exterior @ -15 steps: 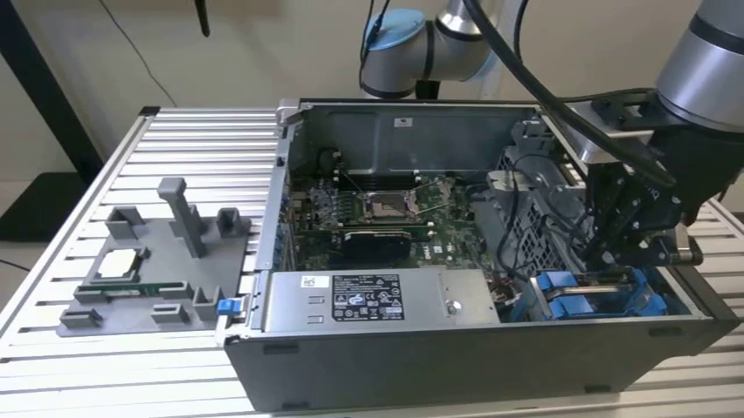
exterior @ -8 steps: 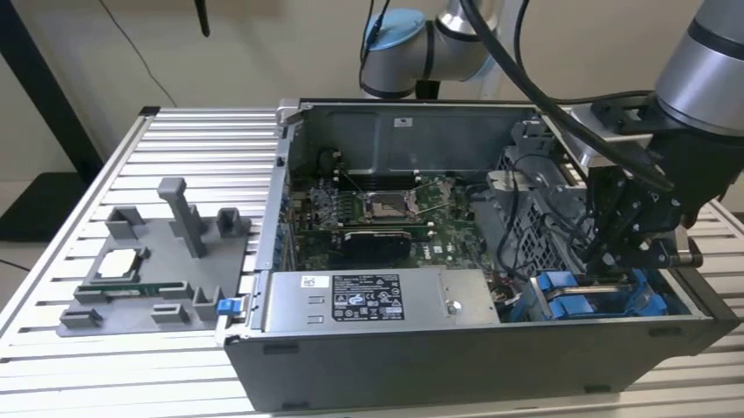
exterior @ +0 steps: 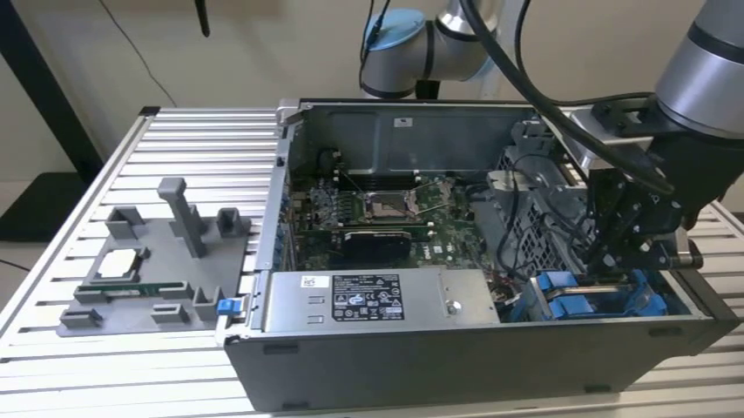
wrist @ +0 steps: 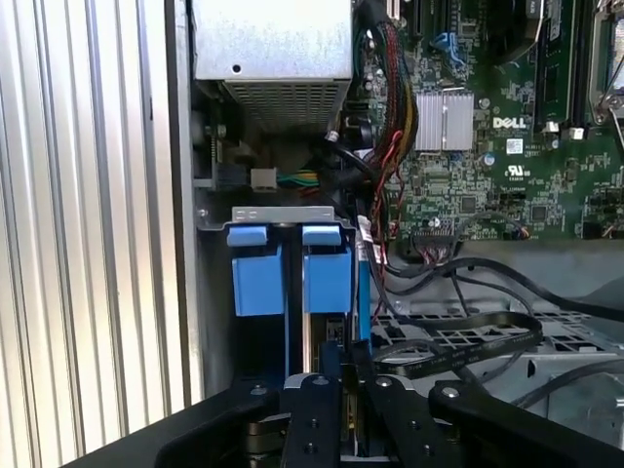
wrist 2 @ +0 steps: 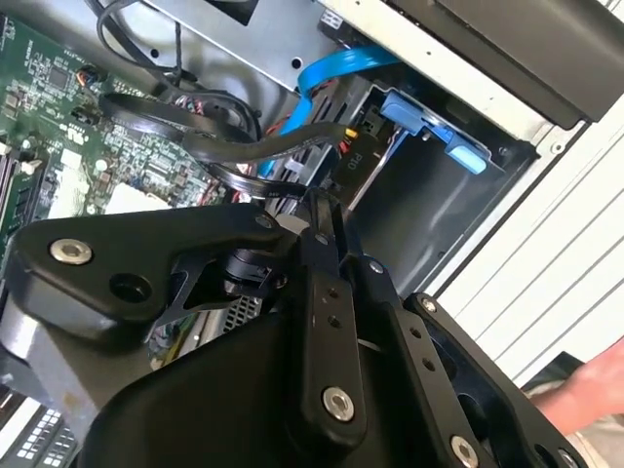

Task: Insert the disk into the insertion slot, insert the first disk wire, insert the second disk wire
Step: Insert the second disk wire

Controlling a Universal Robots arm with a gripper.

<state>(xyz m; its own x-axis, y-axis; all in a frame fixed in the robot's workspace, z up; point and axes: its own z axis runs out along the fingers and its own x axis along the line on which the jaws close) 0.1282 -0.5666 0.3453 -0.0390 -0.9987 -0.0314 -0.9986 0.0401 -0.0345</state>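
Two bright blue carrier frames stand side by side in the grey drive cage point(wrist: 283, 213) at the case's front corner, on the exterior view's right. The disk point(wrist: 327, 278) is the one in line with my gripper; it sits down in the insertion slot, a strip of its metal body showing. My gripper point(exterior: 612, 266) hangs right over that carrier point(exterior: 581, 300). In both wrist views a black disk wire point(wrist 2: 234, 151) point(wrist: 458, 336) runs up to my gripper point(wrist 2: 320, 200) point(wrist: 341, 356), which is shut on the wire's end. A blue flat cable point(wrist 2: 336, 68) lies by the carrier.
The silver box with the sticker point(exterior: 372, 300) lies along the case front beside the cage. The motherboard point(exterior: 372, 209) fills the case floor, with wire bundles point(wrist: 390, 107) near the cage. A grey fixture point(exterior: 152, 261) stands on the slatted table. A hand point(wrist 2: 585, 390) shows outside the case.
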